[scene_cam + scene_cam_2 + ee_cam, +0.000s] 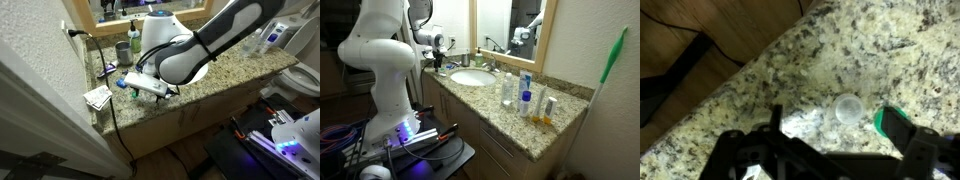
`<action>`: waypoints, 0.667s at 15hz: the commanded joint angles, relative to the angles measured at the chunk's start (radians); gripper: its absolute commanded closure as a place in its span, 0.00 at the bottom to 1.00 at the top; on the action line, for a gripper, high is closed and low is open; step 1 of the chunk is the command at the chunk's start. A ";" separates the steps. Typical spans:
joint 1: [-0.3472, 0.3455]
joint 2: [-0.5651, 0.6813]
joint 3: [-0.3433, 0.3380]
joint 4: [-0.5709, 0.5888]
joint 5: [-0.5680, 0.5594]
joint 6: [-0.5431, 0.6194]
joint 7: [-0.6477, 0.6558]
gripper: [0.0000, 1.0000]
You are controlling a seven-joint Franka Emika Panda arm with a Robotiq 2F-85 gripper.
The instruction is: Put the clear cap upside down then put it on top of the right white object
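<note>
In the wrist view the end effector (845,145) comes in from the bottom edge of the frame, and its jaws are spread wide with nothing between them. One of its dark fingers (775,125) stands at the lower left and the other at the lower right. The clear cap (849,108) lies on the speckled stone surface (890,50), a little right of the centre of the frame. It sits just above the gap between the two fingers and touches neither of them. From this view I cannot tell which way up the cap is. A green thing (885,122) is just beside the cap, to its lower right and near the right-hand finger. In the upper left of this frame the surface ends, and a wooden floor (700,25) with a black cable (685,60) shows below it.

In an exterior view the white and black arm (220,40) reaches from the upper right down to the middle of the frame. A crumpled white paper (97,97) lies near the left corner of the surface. In an exterior view a white sink (453,78) is set in the surface, and some bottles (525,95) stand to its right.
</note>
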 commanded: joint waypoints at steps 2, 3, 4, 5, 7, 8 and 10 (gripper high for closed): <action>-0.011 0.020 0.000 0.042 0.065 -0.047 -0.005 0.00; -0.011 0.021 0.001 0.048 0.073 -0.058 -0.003 0.00; -0.015 0.024 0.007 0.054 0.084 -0.069 -0.011 0.00; -0.015 0.030 0.008 0.063 0.092 -0.091 -0.007 0.00; 0.006 0.039 -0.014 0.070 0.070 -0.139 0.032 0.00; 0.017 0.041 -0.026 0.070 0.052 -0.149 0.057 0.00; 0.006 0.021 -0.014 0.043 0.062 -0.121 0.040 0.00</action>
